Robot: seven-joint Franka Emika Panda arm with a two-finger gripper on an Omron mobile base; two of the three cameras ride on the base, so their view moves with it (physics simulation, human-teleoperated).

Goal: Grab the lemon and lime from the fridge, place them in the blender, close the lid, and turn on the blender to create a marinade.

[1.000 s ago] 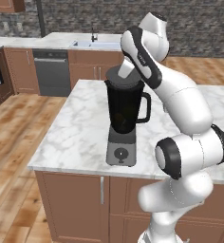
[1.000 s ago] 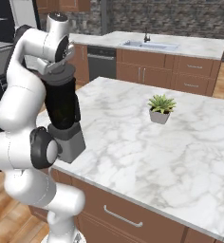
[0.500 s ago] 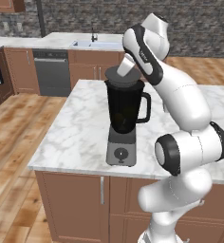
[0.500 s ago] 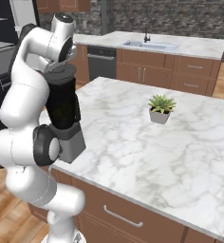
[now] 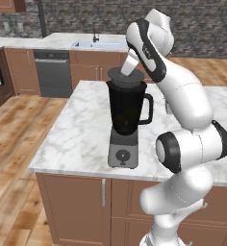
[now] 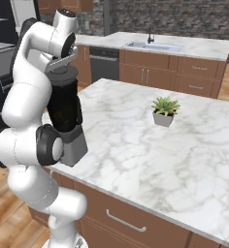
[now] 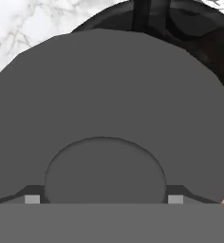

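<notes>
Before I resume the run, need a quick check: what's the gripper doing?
Gripper: jaws wide, one each side of the lid's raised centre, above the blender; grip cannot be told.

My two base cameras look down over the arm from behind, left and right, sharing the blender on the tabletop; my hand camera hangs close above the lid.

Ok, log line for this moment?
step: closing lid | end effector: wide around lid knob | lid: above blender jar, tilted | dial: untouched
</notes>
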